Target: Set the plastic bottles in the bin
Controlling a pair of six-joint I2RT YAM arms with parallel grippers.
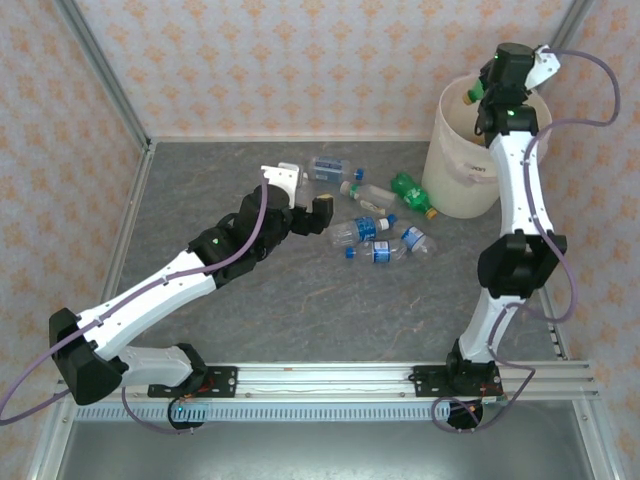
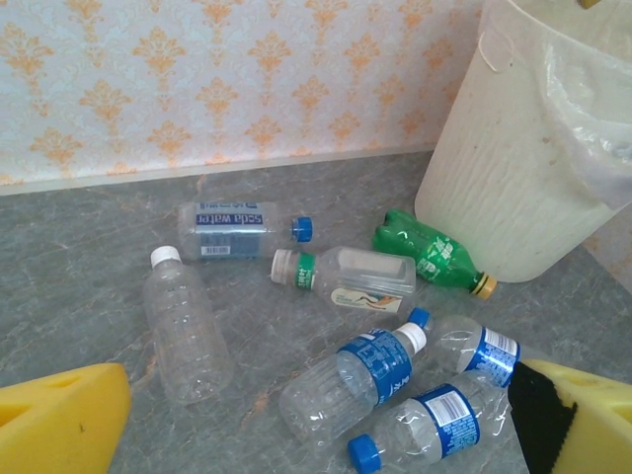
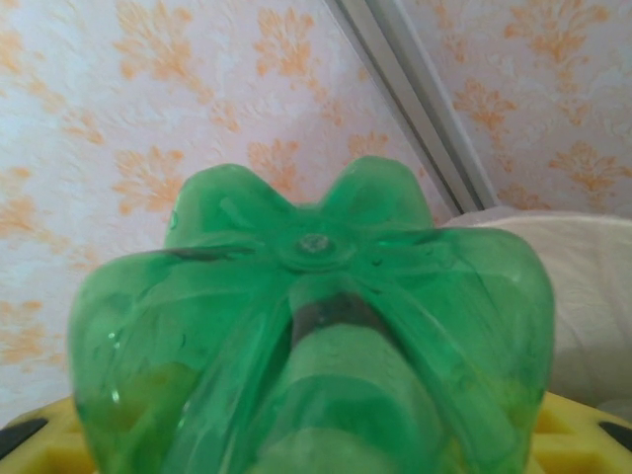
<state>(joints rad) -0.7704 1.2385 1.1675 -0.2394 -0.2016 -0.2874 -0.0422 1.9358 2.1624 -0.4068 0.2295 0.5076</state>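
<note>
Right jaws pinch a green bottle [image 3: 316, 326], its lobed base facing the wrist camera, above the open mouth of the bin [image 1: 455, 195] at 2 o'clock on the surface [image 1: 300, 310]. Left jaws are spread and empty, high over the surface's centre. Six clear bottles [image 1: 375, 228] lie at their 3 o'clock, and another green one [image 1: 412, 194] lies just beside the bin's foot.

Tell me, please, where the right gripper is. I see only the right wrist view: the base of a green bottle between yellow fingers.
Observer: The right gripper hangs over the open bin, holding the green bottle.
Operator: How many are outside it?
Observer: Seven bottles lie on the table, counted in the left wrist view.
Operator: And the other arm?
Observer: The left gripper is open, facing them.
</note>
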